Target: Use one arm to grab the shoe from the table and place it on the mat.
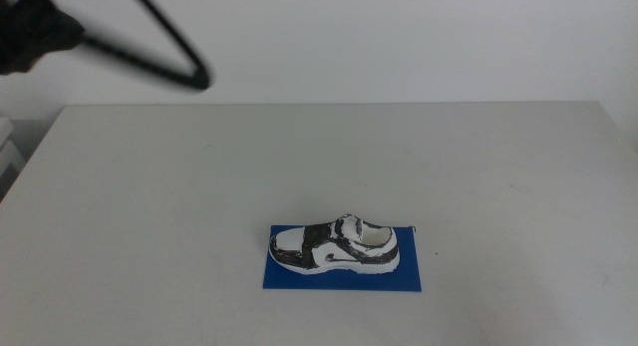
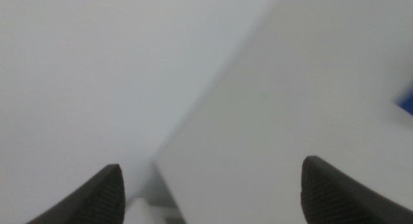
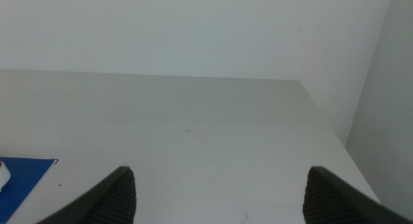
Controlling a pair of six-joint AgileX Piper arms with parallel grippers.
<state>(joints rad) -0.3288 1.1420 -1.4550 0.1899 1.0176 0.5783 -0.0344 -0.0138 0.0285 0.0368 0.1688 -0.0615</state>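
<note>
The shoe [image 1: 336, 246], a white sneaker with black mottled patches, sits upright on the mat [image 1: 344, 278], its sole flat on the deep blue sheet and its toe pointing left, with a margin of blue showing along the near edge and at the right end. Mat and shoe lie toward the near side of the table [image 1: 150, 186], slightly right of centre, on a wide off-white top. Nothing touches the shoe. The left arm [image 1: 40, 32] is high at the far left, blurred against the wall, well apart from the mat, with a thin black gripper finger jutting from it; the left gripper [image 2: 213, 192] has its jaws spread wide with nothing between them, looking down on the table's edge. The right gripper [image 3: 219, 195] waits to the right, out of the middle view, likewise spread and empty, a corner of the mat just visible in its wrist view. Judged from this, the placing looks done, leaving only the left arm's retreat
</note>
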